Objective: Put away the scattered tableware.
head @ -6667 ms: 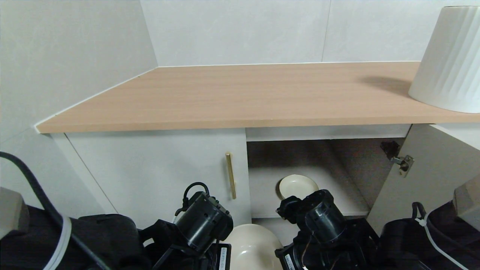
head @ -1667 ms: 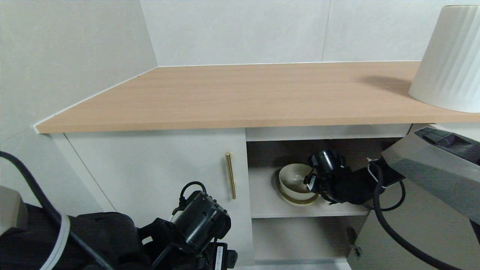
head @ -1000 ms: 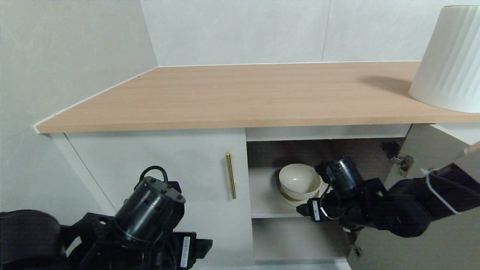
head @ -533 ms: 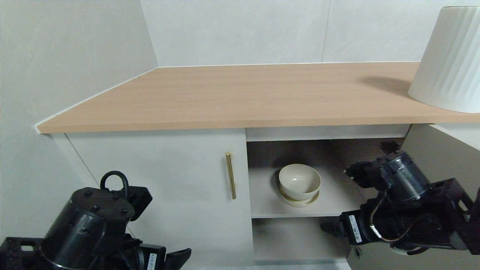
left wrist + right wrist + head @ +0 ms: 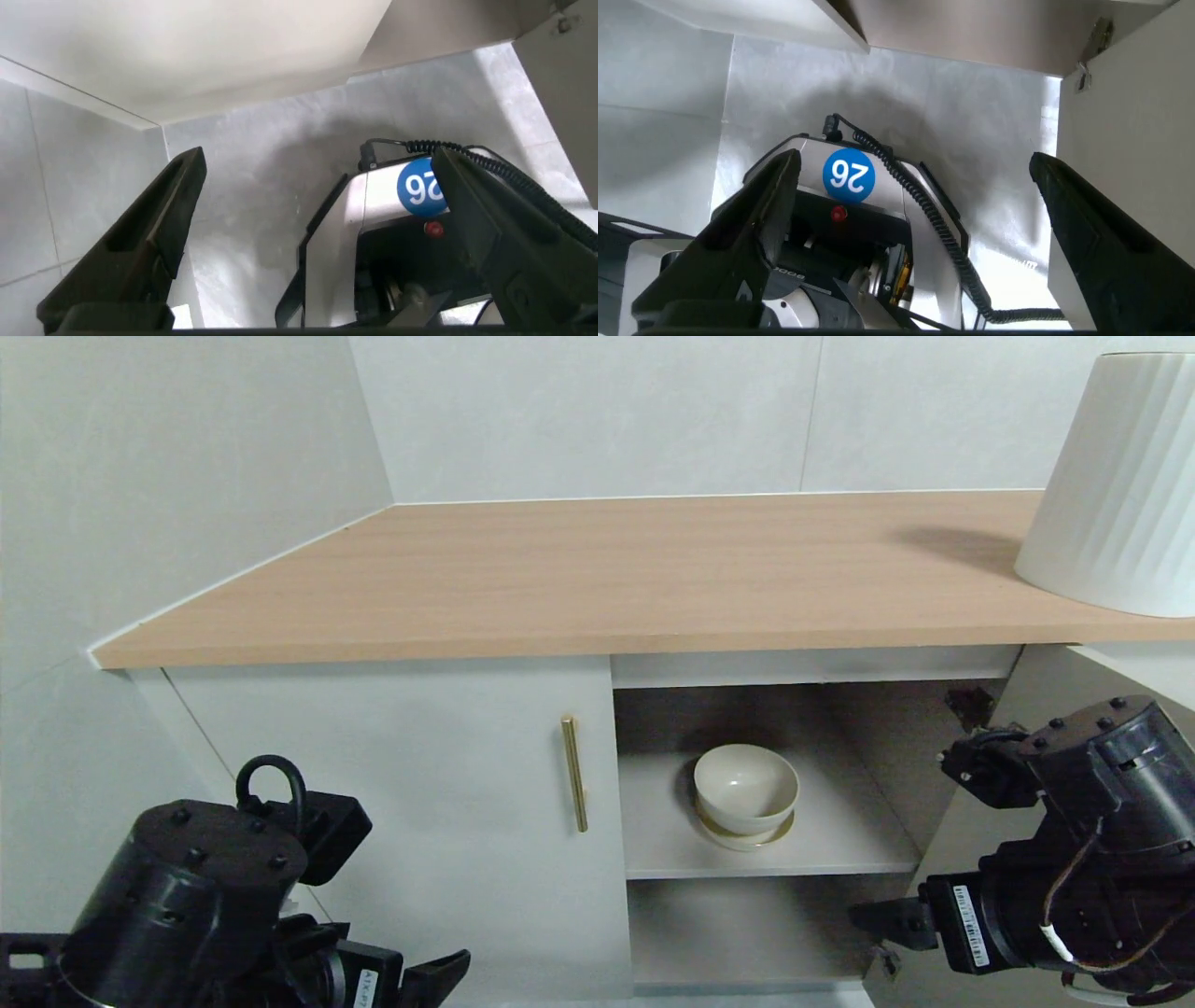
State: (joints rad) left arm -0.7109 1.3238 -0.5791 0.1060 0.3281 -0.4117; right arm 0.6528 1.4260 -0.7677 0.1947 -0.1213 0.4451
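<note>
Bowl [image 5: 745,791] on plate [image 5: 747,840], upper cabinet shelf [image 5: 840,847]: stowed | left gripper [image 5: 318,243] spread, empty | right gripper [image 5: 924,233] spread, empty, outside cabinet | outstanding, by judgement: right door [image 5: 1041,683] open, closing pending.

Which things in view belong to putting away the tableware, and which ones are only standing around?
Belong to the job:
- round cream ceramic bowl
- cream saucer under the bowl
- white cabinet shelf that carries both
- open white cabinet door

Only standing around:
- white ribbed lampshade
- light wooden countertop
- brass bar handle on the closed door
</note>
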